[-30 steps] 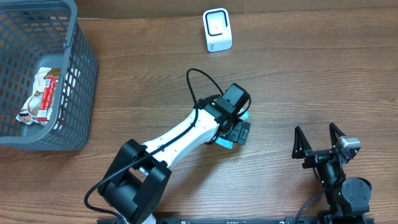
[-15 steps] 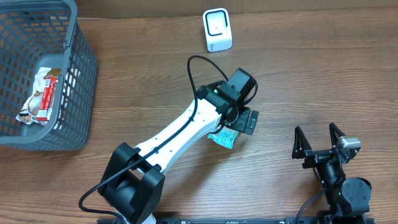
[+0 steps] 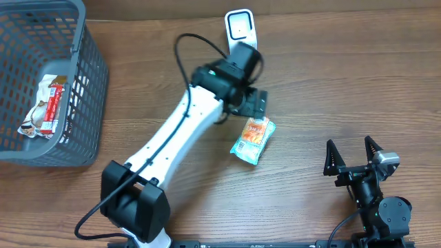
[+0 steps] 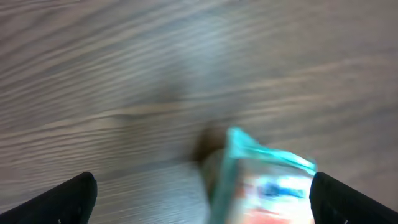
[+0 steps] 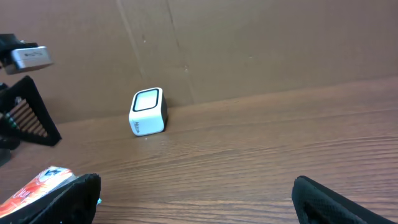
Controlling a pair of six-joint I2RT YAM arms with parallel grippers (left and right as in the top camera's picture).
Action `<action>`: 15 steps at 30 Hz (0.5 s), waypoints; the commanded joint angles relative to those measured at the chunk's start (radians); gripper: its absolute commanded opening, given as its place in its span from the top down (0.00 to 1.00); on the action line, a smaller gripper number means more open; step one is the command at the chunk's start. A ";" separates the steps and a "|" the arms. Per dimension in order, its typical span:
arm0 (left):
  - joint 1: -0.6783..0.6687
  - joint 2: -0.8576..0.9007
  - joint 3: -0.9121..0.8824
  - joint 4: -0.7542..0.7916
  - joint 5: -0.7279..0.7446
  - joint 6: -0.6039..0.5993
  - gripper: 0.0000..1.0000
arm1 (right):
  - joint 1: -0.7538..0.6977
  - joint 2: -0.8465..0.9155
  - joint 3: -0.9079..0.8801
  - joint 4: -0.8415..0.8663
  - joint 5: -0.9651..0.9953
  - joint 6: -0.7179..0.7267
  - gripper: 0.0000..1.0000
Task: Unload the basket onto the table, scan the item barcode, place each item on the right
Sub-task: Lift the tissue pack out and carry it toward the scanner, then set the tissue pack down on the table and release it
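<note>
My left claw (image 3: 253, 105) stands spread wide and grips nothing. The snack packet (image 3: 252, 138) lies flat on the surface (image 3: 331, 76) just short of the claw, on the side toward the arm bases, and is not between the fingers. The left wrist view shows its teal edge and part of its printed face, blurred, low between the fingertips. The white scanner (image 3: 241, 32) stands just beyond the claw, toward the far edge. My right claw (image 3: 350, 151) is also wide open and empty, parked well off to the right of the packet.

As I read it, the scan itself is not done. The packet is near the scanner but is not held up to its window. I have yet to grasp it, find the barcode side, which I cannot make out, and turn that side to the scanner.
</note>
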 commanded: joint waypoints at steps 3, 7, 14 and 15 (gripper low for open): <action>0.117 -0.021 0.021 -0.049 0.025 0.006 0.00 | -0.005 -0.010 -0.011 0.006 0.006 0.006 0.00; 0.179 -0.020 0.014 -0.107 0.019 0.036 0.05 | -0.005 -0.010 -0.011 0.006 0.006 0.006 0.00; 0.180 -0.020 -0.134 -0.084 0.010 0.052 0.96 | -0.005 -0.010 -0.011 0.006 0.006 0.006 0.00; 0.175 -0.020 -0.169 -0.060 0.011 0.047 0.96 | -0.005 -0.010 -0.011 0.006 0.006 0.006 0.00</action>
